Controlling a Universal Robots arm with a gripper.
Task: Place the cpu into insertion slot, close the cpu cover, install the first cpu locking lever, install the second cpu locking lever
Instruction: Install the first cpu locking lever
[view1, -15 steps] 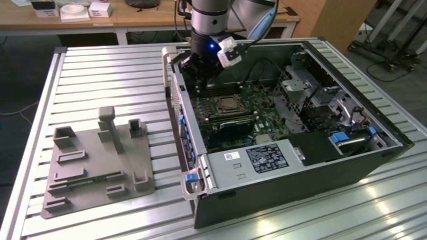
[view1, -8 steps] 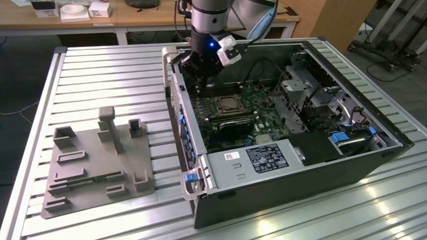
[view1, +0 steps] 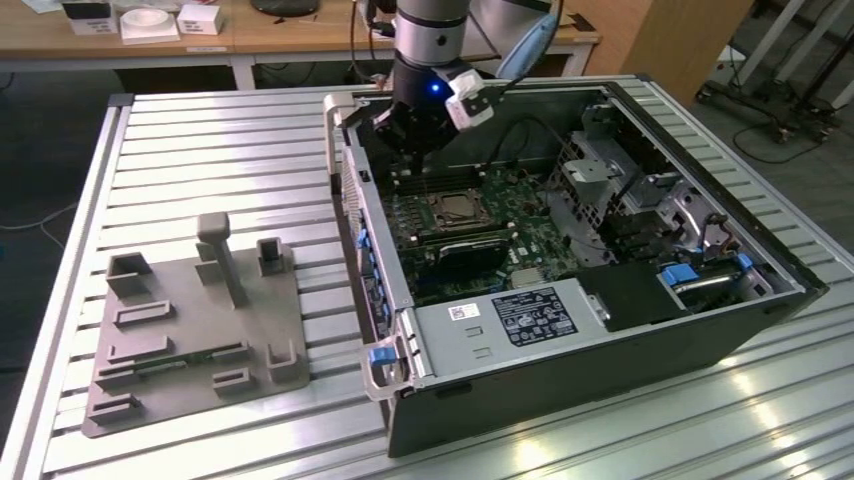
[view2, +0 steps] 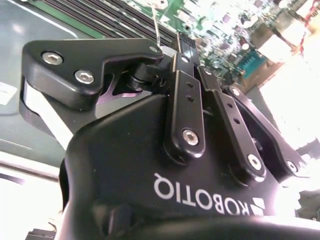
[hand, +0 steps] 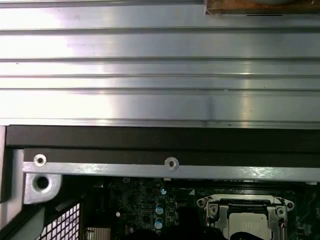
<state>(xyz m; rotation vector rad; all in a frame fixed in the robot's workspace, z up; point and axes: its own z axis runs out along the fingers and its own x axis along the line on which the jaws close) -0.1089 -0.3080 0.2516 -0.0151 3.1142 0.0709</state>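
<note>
Inside the open black metal computer case (view1: 574, 370), at the corner toward the exterior view's left, the black robot gripper (view1: 414, 158) hangs over the green circuit board (view1: 534, 235), near the socket. In the second wrist view its 2 fingers (view2: 185, 85) are drawn almost together. A thin silvery wire (view2: 156, 30) rises at their tips; whether they pinch it is unclear. The small pale silvery-beige square cpu (hand: 248, 220) lies in the silver-rimmed square insertion slot (view1: 434, 200), with the thin silvery metal cpu cover (hand: 274, 216) flat around it.
</note>
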